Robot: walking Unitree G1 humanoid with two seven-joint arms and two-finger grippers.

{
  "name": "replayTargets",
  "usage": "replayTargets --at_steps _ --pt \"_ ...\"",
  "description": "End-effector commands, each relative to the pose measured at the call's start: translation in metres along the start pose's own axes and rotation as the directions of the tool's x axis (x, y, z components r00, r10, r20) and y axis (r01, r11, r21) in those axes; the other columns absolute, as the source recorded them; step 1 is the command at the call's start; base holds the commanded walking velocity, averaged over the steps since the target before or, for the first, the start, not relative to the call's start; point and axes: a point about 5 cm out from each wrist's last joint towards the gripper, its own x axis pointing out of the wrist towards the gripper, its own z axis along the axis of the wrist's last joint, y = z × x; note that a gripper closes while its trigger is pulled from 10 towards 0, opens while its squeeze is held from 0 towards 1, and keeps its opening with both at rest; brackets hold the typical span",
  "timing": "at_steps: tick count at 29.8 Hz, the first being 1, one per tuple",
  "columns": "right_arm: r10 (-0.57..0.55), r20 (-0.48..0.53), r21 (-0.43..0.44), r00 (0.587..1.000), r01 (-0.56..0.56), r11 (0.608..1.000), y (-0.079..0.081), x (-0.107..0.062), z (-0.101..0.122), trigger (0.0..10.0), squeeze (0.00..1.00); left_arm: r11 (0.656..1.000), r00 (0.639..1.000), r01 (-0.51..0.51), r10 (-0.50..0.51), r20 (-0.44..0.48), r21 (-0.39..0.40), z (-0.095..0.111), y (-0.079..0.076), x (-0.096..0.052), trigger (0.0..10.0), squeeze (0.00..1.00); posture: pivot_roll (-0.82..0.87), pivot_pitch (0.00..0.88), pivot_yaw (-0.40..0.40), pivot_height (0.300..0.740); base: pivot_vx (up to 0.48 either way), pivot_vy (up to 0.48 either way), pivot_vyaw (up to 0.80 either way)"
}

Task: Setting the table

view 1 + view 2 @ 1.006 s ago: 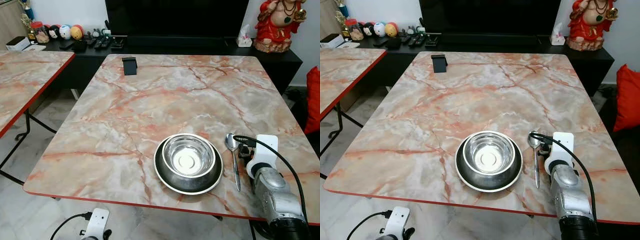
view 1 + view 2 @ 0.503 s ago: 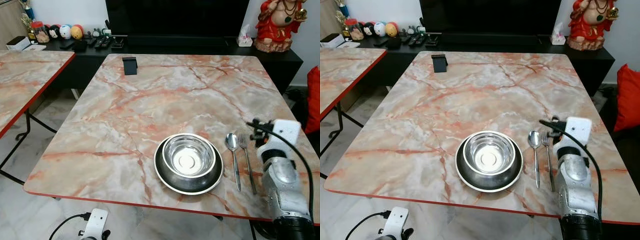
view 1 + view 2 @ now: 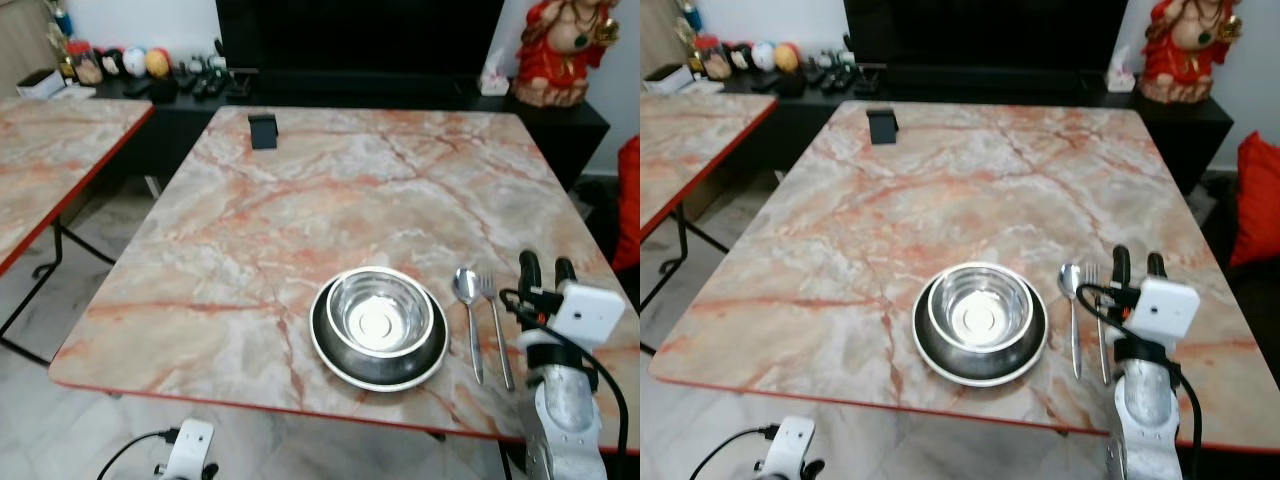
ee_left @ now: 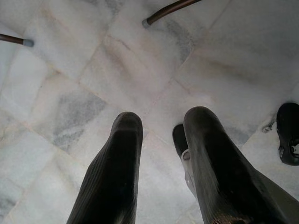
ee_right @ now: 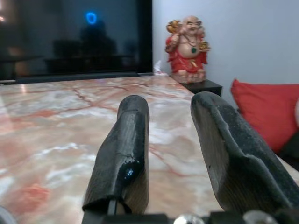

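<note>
Right end effector (image 3: 546, 268) hovers open and empty beside the fork (image 3: 494, 312).
I see spoon (image 3: 467, 302) and bowl (image 3: 378, 315) on the tabletop (image 3: 330, 200).

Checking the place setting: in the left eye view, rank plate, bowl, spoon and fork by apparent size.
1. Black plate, widest.
2. Steel bowl, sitting inside the plate.
3. Spoon and fork: look about equal in length, side by side, so unranked.

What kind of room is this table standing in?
Probably a home living and dining room. A marble-patterned table is laid with a steel bowl on a plate, spoon and fork; behind it a large dark television and a red figurine stand on a low black cabinet.
</note>
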Motion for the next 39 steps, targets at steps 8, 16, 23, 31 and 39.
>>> replayTargets --at_steps 8,16,23,31,39 --pt "-0.009 0.052 -0.007 0.999 0.009 1.000 -0.005 0.014 0.010 10.0 0.00 1.000 1.000 -0.012 0.012 0.018 -0.022 0.003 0.000 0.001 10.0 0.00 -0.05 0.000 0.020 0.731 0.000 0.000 0.00" --pt "0.010 0.039 0.031 0.999 -0.011 0.999 0.006 0.014 0.005 10.0 0.00 0.999 0.999 -0.013 0.014 0.033 -0.048 0.010 -0.002 0.002 10.0 0.00 -0.03 0.000 -0.002 0.731 0.000 0.000 0.00" --pt "0.038 0.056 0.046 0.998 -0.041 0.998 0.014 0.022 0.008 10.0 0.00 0.998 0.999 -0.009 0.011 0.041 -0.063 0.012 -0.005 0.002 10.0 0.00 -0.02 0.000 -0.020 0.731 0.000 0.233 0.00" --pt "0.037 0.065 0.047 0.997 -0.040 0.998 0.015 0.024 0.009 10.0 0.00 0.999 0.999 0.002 0.000 0.043 -0.046 0.011 -0.008 0.002 10.0 0.00 -0.03 0.000 -0.014 0.731 0.000 0.332 0.00" --pt "0.045 0.070 0.052 0.997 -0.049 0.997 0.019 0.024 0.009 10.0 0.00 0.999 0.998 0.006 -0.004 0.055 -0.039 0.015 -0.009 0.003 10.0 0.00 -0.03 0.000 -0.010 0.731 0.000 0.385 0.00"
